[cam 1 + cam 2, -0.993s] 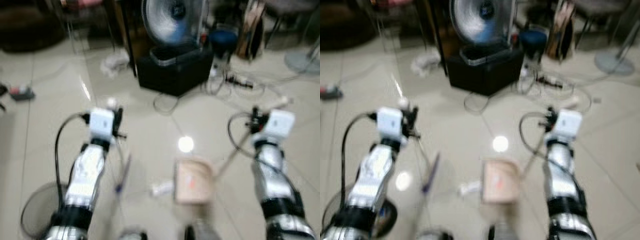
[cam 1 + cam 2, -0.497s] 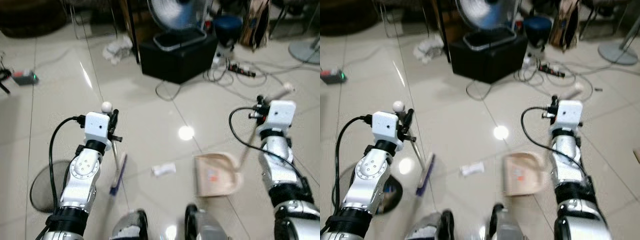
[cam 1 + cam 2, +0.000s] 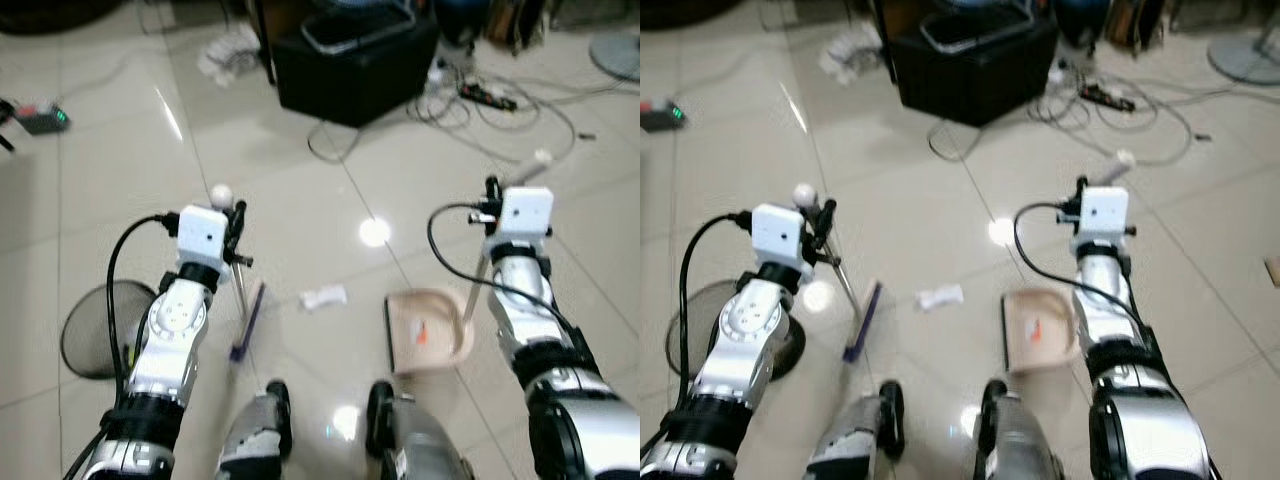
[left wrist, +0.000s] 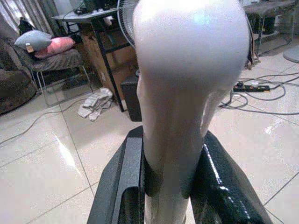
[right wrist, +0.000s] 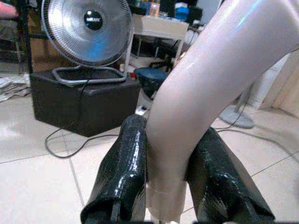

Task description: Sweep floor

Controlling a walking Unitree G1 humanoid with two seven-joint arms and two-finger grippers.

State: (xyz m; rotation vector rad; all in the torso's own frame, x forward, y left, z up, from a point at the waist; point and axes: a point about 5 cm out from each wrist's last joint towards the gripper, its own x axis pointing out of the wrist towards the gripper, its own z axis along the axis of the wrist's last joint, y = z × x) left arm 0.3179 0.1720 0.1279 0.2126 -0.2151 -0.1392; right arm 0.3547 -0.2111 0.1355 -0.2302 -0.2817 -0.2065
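Since half a second ago the dustpan (image 3: 425,335) has come no closer to the paper scrap (image 3: 322,297), while my view has tipped further down. My left end effector (image 4: 169,186) is clenched on the broom (image 3: 240,300) handle, its purple head on the floor just left of the scrap. My right end effector (image 5: 173,186) grips the dustpan's handle, the pan resting flat in front of my feet. A small orange bit lies inside the dustpan. The black bin (image 3: 350,65) stands well ahead, a wire basket (image 3: 95,325) at my left.
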